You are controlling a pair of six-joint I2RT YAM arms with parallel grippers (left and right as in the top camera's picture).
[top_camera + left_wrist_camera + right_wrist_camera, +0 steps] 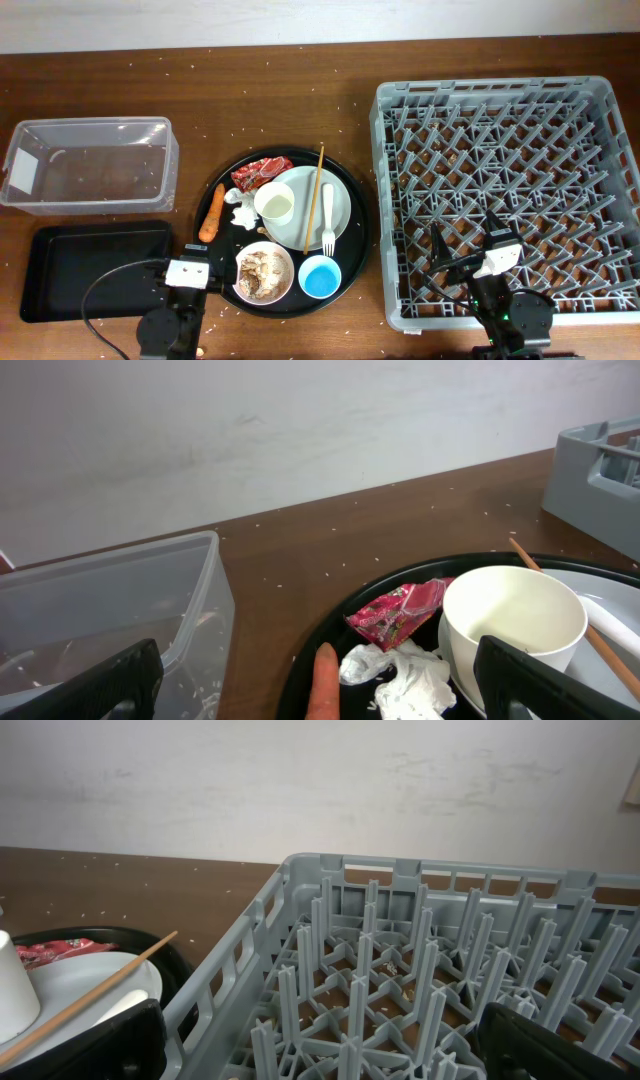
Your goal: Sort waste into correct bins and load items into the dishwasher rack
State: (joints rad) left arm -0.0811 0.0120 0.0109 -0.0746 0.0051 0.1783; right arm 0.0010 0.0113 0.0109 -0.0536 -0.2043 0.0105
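Crumb-speckled tabletop (300, 90); left end effector (320, 690) spread apart beside carrot (212, 212), red wrapper (262, 171) and tissue (241, 213) on round black tray (355, 255); right end effector (320, 1045) apart over dishwasher rack (480, 88); may knock cream cup (275, 204) through crowding.

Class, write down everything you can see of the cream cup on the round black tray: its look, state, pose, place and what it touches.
The cream cup is plain, round and smooth-walled, with no handle visible. It looks like matte ceramic or plastic. It stands upright, and its inside appears empty. It sits at the left edge of the white plate on the round black tray. The crumpled white tissue lies close on its left, and the chopstick passes on its right. Whether either touches the cup cannot be told.
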